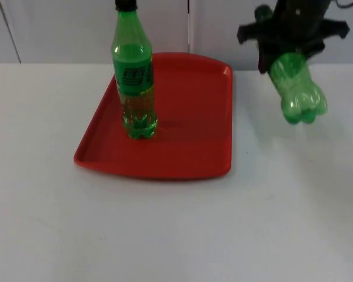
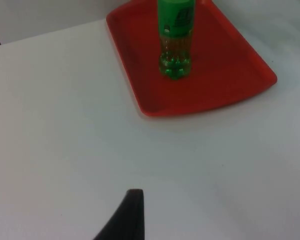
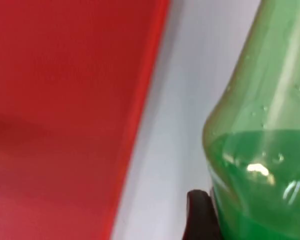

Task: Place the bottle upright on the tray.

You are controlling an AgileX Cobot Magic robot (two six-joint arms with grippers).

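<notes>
A red tray (image 1: 194,117) lies on the white table. One green bottle (image 1: 134,76) with a black cap stands upright on the tray's left half, also seen as the bottle (image 2: 175,40) on the tray (image 2: 230,75) in the left wrist view. My right gripper (image 1: 280,54) hangs above the table just right of the tray, shut on a second green bottle (image 1: 297,88) that tilts with its base toward the front. In the right wrist view this bottle (image 3: 260,150) sits beside a black fingertip (image 3: 200,215), close to the tray's edge (image 3: 140,125). A left gripper fingertip (image 2: 130,212) waits over bare table, short of the tray.
The grey partition wall (image 1: 65,29) closes the table at the back, right behind the tray. White table top (image 1: 176,235) stretches in front of the tray and to both sides.
</notes>
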